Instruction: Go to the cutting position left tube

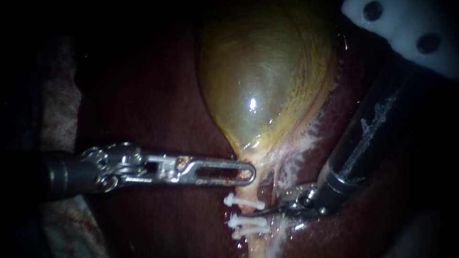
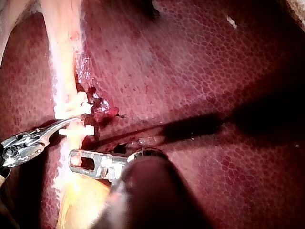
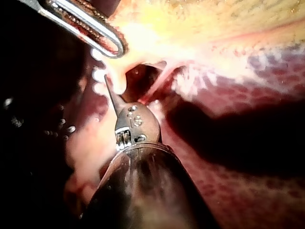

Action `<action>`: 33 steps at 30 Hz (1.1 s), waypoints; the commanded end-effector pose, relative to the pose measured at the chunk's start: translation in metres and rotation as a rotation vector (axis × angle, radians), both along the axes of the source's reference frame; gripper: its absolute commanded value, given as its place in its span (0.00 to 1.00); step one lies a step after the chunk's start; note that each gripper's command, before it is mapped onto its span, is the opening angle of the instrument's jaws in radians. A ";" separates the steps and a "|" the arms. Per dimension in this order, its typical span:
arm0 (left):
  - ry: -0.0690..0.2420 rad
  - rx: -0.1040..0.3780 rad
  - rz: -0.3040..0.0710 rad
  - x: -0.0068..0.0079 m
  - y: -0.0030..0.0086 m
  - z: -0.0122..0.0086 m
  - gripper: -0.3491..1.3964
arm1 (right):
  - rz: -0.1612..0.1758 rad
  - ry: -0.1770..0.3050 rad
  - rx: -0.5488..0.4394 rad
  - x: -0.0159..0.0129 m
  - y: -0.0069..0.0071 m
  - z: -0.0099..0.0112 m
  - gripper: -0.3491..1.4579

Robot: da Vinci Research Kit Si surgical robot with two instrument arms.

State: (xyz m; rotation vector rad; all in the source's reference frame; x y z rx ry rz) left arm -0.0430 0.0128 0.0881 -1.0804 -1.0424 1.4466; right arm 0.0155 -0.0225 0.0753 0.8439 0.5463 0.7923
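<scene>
Lying just ahead of right instrument (image 1: 262, 211): left tube (image 1: 248, 190).

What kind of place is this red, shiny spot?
Probably a surgery practice bench, seen close: the left instrument and right instrument reach a dark red liver, a yellowish gallbladder and white clips on a tube.

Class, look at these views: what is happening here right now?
The left instrument reaches the neck of the gallbladder, just above the white clips on the left tube. The right instrument has its tip at that tube, in the gap between the upper clip and the two lower ones. The tube looks uncut.
</scene>
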 end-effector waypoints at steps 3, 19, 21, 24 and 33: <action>0.000 0.000 0.000 0.0000 0.0000 0.0000 0.00 | -0.007 0.002 -0.014 -0.0001 -0.0001 -0.0001 0.00; 0.000 0.000 0.000 0.0000 0.0000 0.0000 0.00 | -0.003 0.037 -0.056 -0.0009 -0.0008 -0.0008 0.22; 0.000 0.000 0.000 0.0000 0.0000 0.0000 0.00 | 0.000 0.039 -0.057 -0.0009 -0.0009 -0.0007 0.52; 0.000 0.000 0.000 0.0000 0.0000 0.0000 0.00 | 0.002 0.041 -0.059 -0.0009 -0.0010 -0.0005 0.72; 0.000 0.000 0.000 0.0000 0.0000 0.0000 0.00 | 0.000 0.056 -0.076 -0.0009 -0.0012 -0.0002 0.85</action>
